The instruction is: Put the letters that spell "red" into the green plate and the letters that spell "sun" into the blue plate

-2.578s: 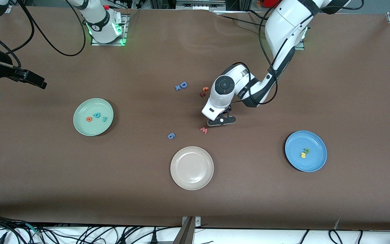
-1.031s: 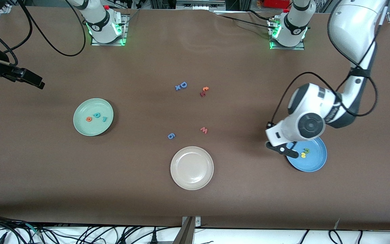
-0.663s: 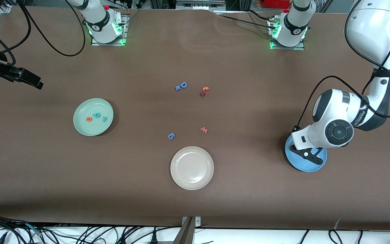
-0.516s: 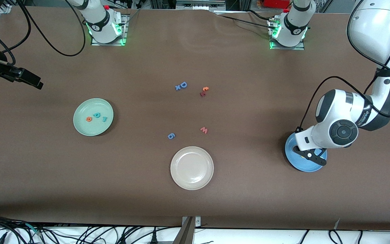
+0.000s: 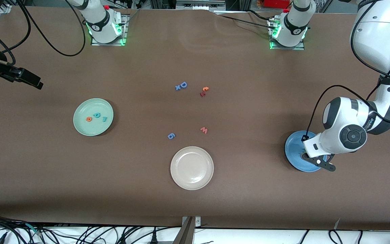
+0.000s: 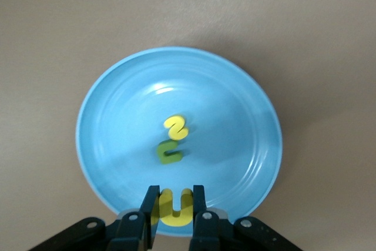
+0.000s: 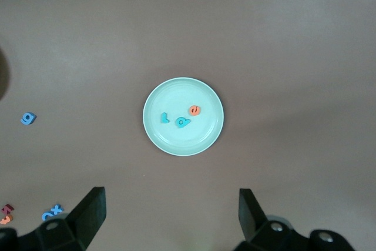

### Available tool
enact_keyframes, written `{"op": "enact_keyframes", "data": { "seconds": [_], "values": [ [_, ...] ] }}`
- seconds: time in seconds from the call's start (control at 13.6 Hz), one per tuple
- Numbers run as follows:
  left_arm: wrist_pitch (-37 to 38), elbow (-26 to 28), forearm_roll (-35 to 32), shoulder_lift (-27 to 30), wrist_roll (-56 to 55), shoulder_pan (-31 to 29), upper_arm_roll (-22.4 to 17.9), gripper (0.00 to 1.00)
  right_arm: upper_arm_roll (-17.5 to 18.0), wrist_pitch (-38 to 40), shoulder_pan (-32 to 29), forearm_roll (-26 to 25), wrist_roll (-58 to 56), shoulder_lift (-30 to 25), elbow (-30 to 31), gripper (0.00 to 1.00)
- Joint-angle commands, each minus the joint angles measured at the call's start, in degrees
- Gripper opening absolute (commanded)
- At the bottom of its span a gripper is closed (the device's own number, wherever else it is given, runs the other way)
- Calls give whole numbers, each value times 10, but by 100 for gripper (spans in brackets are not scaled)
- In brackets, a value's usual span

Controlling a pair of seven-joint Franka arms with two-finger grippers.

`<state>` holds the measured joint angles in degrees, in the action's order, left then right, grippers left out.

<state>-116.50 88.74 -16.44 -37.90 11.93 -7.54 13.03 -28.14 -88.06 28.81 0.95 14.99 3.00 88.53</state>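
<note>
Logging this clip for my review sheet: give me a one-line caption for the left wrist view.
Left pincer shut on the yellow u over the blue plate, where the yellow s and green n already lie.

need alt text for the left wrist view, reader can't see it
The left gripper holds a yellow "u" over the rim of the blue plate, where a yellow "s" and green "n" already lie.
</note>
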Motion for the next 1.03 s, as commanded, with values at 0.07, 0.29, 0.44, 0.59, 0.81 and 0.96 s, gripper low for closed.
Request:
{"op": "enact_keyframes", "data": {
  "seconds": [0.07,0.29,0.44,0.59,0.81,0.96],
  "values": [
    [-5,-15,49,-2,-19,-5,-6,100,-2,1,2,3,-8,-4,-5,100],
    [-2,-40,55,-1,-30,-5,-6,100,-1,1,2,3,-8,-4,-5,100],
    [4,-50,63,2,-39,-5,-5,100,-1,1,2,3,-8,-3,-5,100],
    [28,-70,82,9,-95,0,-4,100,-1,1,2,3,-8,-3,-5,100],
    [77,-79,80,40,-200,21,-4,100,0,1,2,4,-8,-3,-5,100],
    [128,-79,81,78,-230,40,-7,100,0,1,2,3,-8,-3,-5,100]
  ]
}}
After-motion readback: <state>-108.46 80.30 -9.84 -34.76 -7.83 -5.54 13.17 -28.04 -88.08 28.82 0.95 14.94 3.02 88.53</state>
